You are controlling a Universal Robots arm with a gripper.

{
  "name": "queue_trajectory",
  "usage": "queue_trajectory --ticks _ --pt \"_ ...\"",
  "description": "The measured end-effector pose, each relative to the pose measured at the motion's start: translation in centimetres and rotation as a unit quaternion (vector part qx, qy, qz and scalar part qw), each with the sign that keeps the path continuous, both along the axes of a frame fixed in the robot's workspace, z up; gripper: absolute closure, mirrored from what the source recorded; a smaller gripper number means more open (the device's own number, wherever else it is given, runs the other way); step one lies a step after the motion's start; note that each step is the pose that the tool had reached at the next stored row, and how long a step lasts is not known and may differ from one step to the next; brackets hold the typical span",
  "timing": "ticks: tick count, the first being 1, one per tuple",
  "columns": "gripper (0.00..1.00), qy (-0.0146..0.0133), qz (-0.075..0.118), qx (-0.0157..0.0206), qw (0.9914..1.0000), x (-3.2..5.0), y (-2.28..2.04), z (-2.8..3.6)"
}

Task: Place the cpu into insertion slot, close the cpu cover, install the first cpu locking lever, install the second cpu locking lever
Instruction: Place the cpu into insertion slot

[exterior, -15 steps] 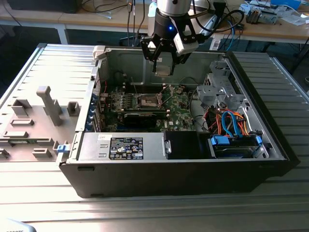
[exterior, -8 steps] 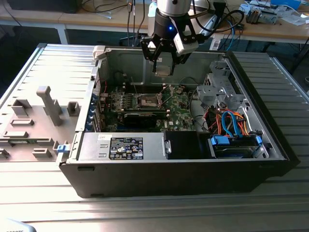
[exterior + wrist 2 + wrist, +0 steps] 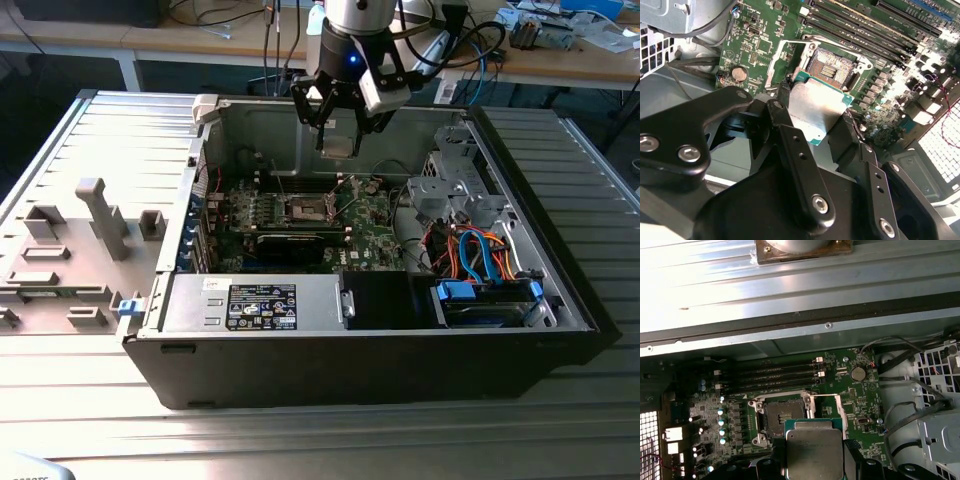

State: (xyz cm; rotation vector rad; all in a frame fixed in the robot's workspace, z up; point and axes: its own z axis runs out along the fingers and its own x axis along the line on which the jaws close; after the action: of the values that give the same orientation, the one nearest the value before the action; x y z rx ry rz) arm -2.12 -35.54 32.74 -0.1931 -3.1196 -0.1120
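The gripper (image 3: pixel 339 130) was clamped on the cpu (image 3: pixel 815 107), a finger on each of two opposite edges. It held the chip in the air above the insertion slot (image 3: pixel 777 416), inside the open computer case (image 3: pixel 300 370). In both wrist views the chip overlapped the slot's near edge, its metal top toward the camera. The slot lay bare, contact field exposed. The cpu cover (image 3: pixel 775 62) stood swung up just beside the slot, so the chip was not yet seated.

Placing it well would mean squaring the chip's edges to the slot's frame and keeping it level. It should then go straight down, never sliding across the contacts, and the grip should ease only once the chip sat flat. The finger nearer the raised cover would need to stay clear of it.

The chip's underside and any corner mark were hidden, so its orientation could not be checked. Chip and fingers covered the slot's near side. The gap between chip and slot was hard to judge. The locking levers could not be picked out from the metal around the slot.
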Motion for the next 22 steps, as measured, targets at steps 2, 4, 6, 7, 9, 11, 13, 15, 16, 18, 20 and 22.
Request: queue_trajectory --ticks 2,4,6,7,9,11,13,15,16,18,20,22 --pt "0.45 0.0000 -0.002 0.0000 1.00000 0.00 0.00 -0.04" --pt "0.45 0.0000 -0.010 -0.0005 0.99995 0.00 0.00 -0.10" --pt "0.45 0.0000 -0.017 -0.0014 0.99986 0.00 0.00 -0.12" --pt "0.45 0.0000 -0.017 -0.0014 0.99985 0.00 0.00 -0.12" --pt "0.45 0.0000 -0.017 -0.0015 0.99985 0.00 0.00 -0.12" --pt "0.45 0.0000 -0.017 -0.0015 0.99985 0.00 0.00 -0.12" --pt "0.45 0.0000 -0.018 -0.0015 0.99984 0.00 0.00 -0.12" --pt "0.45 0.0000 -0.019 -0.0016 0.99983 0.00 0.00 -0.13" --pt "0.45 0.0000 -0.019 -0.0016 0.99981 0.00 0.00 -0.13" --pt "0.45 0.0000 -0.022 -0.0017 0.99976 0.00 0.00 -0.13" --pt "0.45 0.0000 -0.024 -0.0017 0.99971 0.00 0.00 -0.14" --pt "0.45 0.0000 -0.026 -0.0019 0.99965 0.00 0.00 -0.14"
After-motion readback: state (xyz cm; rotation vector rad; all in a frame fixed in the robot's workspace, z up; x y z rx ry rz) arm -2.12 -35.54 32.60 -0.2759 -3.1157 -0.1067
